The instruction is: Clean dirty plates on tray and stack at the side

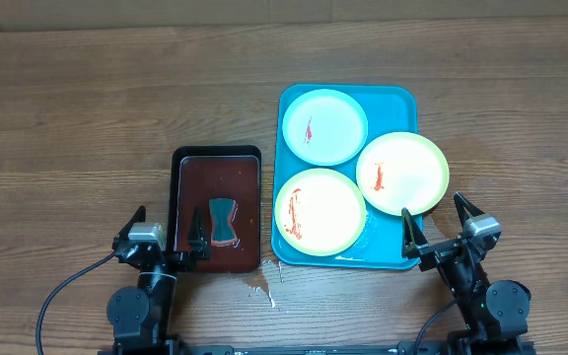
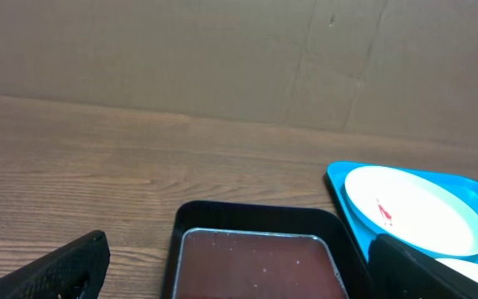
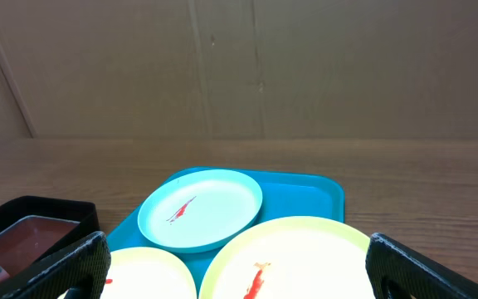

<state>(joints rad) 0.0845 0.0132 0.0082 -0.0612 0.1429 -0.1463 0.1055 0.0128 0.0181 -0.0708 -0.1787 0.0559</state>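
The bright-blue tray (image 1: 398,100) holds three dirty plates. The pale blue-white plate (image 1: 324,125) lies at the back with a red smear. A yellow-green rimmed plate (image 1: 402,173) lies at the right, overhanging the tray edge. Another one (image 1: 320,211) lies at the front left, smeared red on its left side. My left gripper (image 1: 167,230) is open and empty at the near left of the dark tray. My right gripper (image 1: 439,218) is open and empty just in front of the right plate. The right wrist view shows the blue plate (image 3: 200,209) and the right plate (image 3: 293,257).
A smaller dark brown tray (image 1: 217,170) lies left of the blue tray and holds a teal-and-brown bow-shaped sponge (image 1: 224,220). A small wet spot (image 1: 257,286) marks the wooden table near the front. A cardboard wall stands at the back.
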